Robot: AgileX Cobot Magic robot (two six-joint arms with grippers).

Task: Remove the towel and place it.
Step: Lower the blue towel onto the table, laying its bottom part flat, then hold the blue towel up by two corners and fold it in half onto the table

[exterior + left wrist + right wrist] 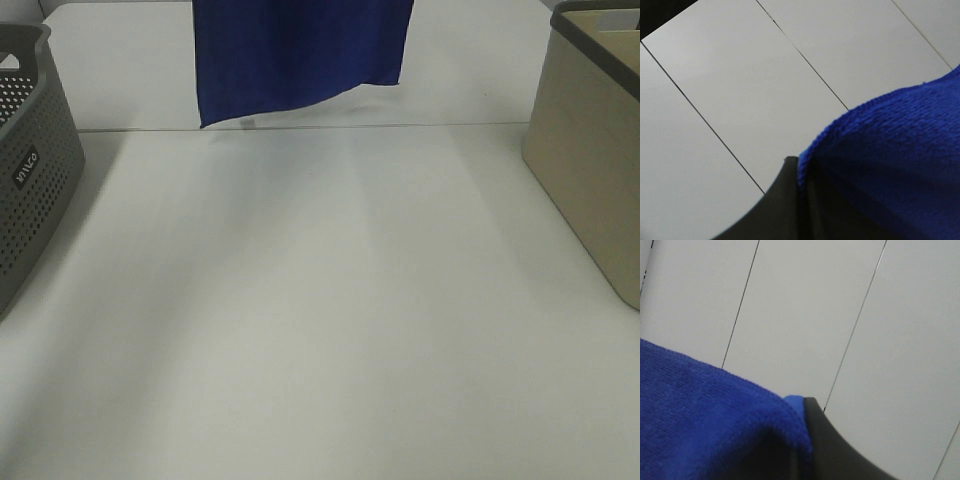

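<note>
Exterior high view, nearest first: a bare white table [320,330] fills the foreground. Midway back, one perforated grey basket [30,170] stands at the left edge and one beige basket [590,170] at the right, so two baskets in all, well apart from each other. Farthest back, the one towel [300,55] hangs as a flat blue sheet above the far part of the table, between the baskets and touching neither. Its top runs out of the picture. Its lower hem slants, with the left corner and its small white tag [246,123] hanging lowest.

Neither arm shows in that view. In the wrist views, the left gripper [799,167] and the right gripper [807,410] each have plush towel edge bunched tight against a dark finger, so each looks clamped on an upper corner. The towel therefore hangs below both grippers, its held edge running left to right between them, neither arm nearer. Either basket lies sideways and nearer than the cloth.
</note>
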